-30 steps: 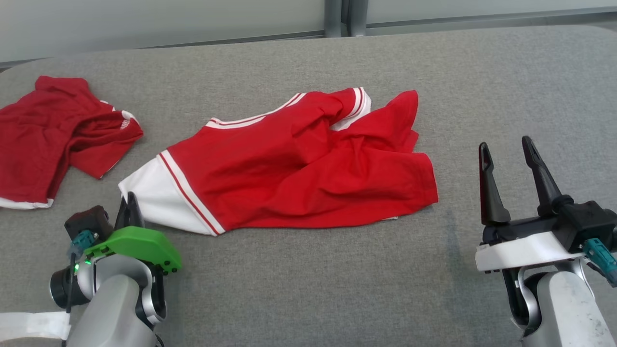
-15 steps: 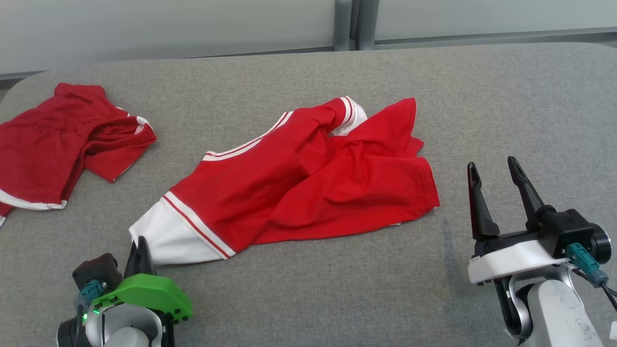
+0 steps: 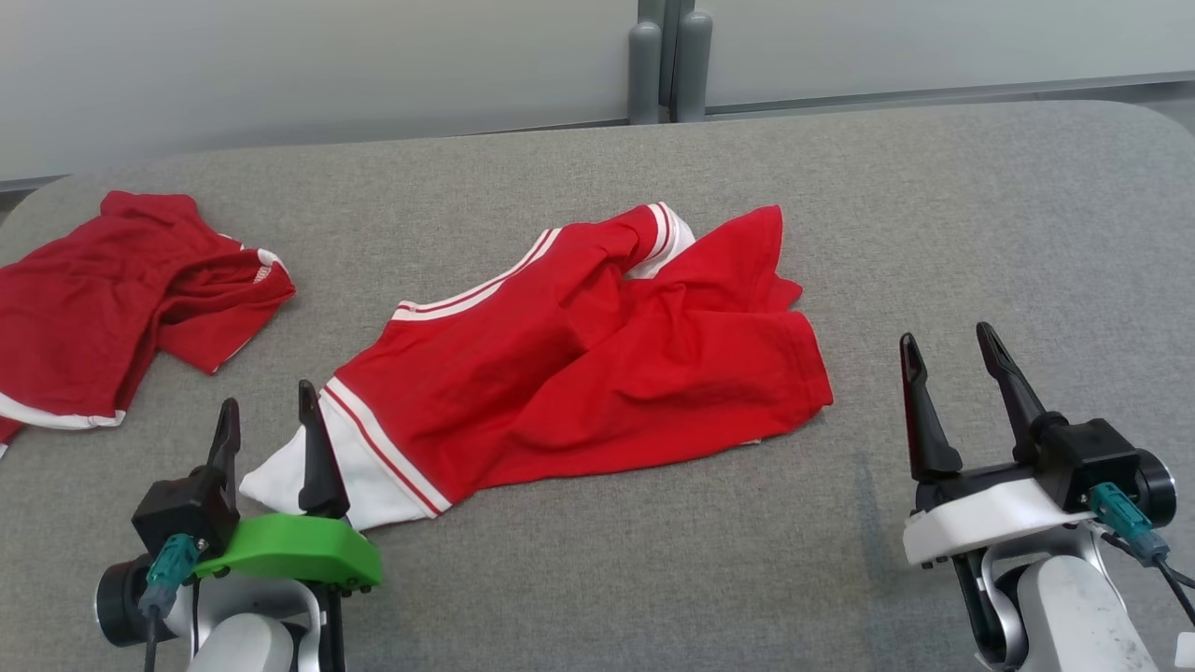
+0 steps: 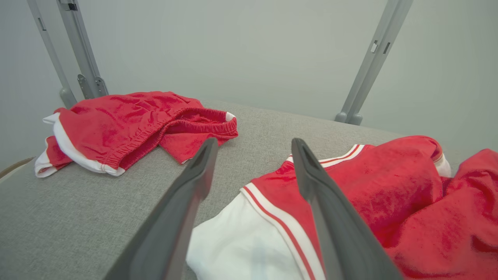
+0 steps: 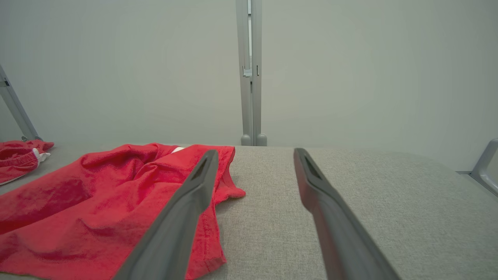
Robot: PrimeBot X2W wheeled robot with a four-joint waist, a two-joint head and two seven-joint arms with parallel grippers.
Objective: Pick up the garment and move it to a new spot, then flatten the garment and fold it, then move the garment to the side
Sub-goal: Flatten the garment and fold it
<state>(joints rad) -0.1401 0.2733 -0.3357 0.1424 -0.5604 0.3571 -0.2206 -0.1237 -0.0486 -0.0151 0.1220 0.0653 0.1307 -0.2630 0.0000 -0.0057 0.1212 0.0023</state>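
Garment (image 3: 579,373): red, white striped trim, rumpled, centre of bench (image 3: 934,233). Long axis diagonal, white sleeve end near-left, beside left gripper (image 3: 268,397), fingers apart; right gripper (image 3: 945,336) also apart, clear of hem.

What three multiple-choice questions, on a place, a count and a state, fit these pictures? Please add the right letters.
1. Where on the grey table is the white end of the red shirt?
A. by the left gripper
B. at the far edge
C. in the middle
2. How many red garments lie there?
A. one
B. two
C. three
3. The left gripper's fingers are:
A. shut
B. open
C. shut on cloth
Key: 1A, it lies beside those fingers; 2B, the shirt and a crumpled garment; 3B, a gap shows between them.
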